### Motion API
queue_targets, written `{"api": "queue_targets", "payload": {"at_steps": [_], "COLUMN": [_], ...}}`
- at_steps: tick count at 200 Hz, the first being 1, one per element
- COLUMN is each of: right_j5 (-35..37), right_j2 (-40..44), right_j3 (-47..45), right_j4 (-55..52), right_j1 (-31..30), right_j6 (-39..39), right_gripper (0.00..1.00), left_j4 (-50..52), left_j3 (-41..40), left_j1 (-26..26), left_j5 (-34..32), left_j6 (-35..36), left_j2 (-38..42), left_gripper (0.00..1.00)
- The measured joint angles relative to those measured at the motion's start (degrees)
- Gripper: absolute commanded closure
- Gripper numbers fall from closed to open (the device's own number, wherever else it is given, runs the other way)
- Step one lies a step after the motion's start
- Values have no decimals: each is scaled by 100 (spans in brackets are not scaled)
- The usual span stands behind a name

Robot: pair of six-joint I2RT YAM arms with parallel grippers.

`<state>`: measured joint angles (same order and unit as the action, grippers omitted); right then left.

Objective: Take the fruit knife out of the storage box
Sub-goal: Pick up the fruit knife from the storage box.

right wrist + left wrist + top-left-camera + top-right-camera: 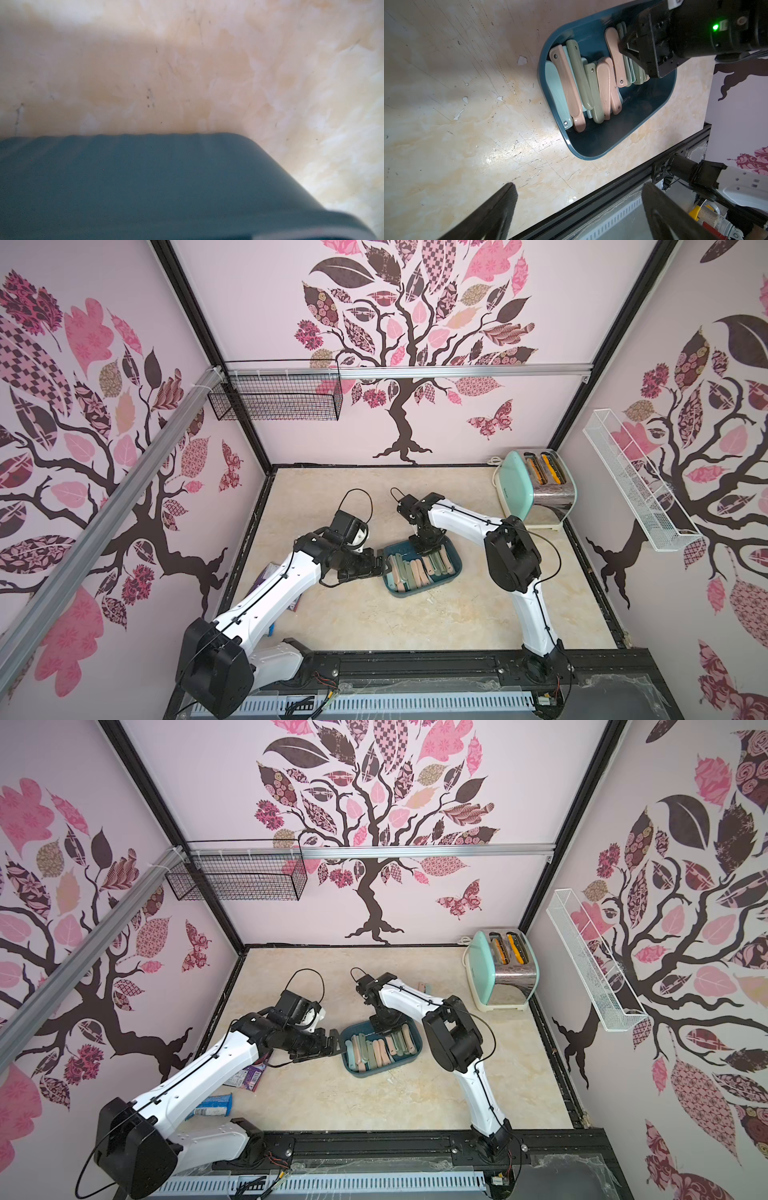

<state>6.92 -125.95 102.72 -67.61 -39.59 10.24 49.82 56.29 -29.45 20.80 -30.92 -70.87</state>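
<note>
Grasp stage: right claw low in storage box, pink fruit knife just beside its tip, closure unclear; left claw alongside, jaws wide apart. Next: pinch one knife, lift clear.

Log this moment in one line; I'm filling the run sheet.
left gripper: open, beside storage box | right gripper: inside box among folded knives, grip unclear

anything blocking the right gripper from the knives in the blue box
Nothing visible does. The right gripper sits down inside the storage box, its tips at a pink fruit knife, green knives packed close beside it. Whether it grips yet is unclear.
</note>
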Motion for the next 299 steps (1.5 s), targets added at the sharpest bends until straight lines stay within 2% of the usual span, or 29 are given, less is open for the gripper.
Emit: {"api": "queue_targets", "payload": {"at_steps": [34, 65, 88, 98, 145, 222, 299], "right_j5": [140, 164, 160, 155, 118, 90, -157], "right_j2": [-101, -114, -162, -162, -164, -138, 636], "right_j3": [0, 0, 0, 0, 66, 407, 345], "right_j4": [17, 37, 59, 59, 39, -236, -431], "right_j1": [2, -2, -2, -2, -2, 46, 192], "right_j6": [-2, 0, -9, -7, -15, 87, 400], "right_gripper": [84, 78, 77, 79, 100, 100, 100], "left_j4": [-2, -2, 2, 0, 0, 0, -155], "left_j3": [-22, -83, -101, -101, -101, 214, 848], "left_j1": [2, 0, 0, 0, 2, 2, -7], "left_j5": [-2, -11, -20, -24, -42, -61, -59], "left_j6": [13, 11, 11, 11, 13, 79, 76], "left_j2": [0, 0, 0, 0, -17, -175, -815], "left_gripper": [2, 2, 2, 2, 2, 2, 2]}}
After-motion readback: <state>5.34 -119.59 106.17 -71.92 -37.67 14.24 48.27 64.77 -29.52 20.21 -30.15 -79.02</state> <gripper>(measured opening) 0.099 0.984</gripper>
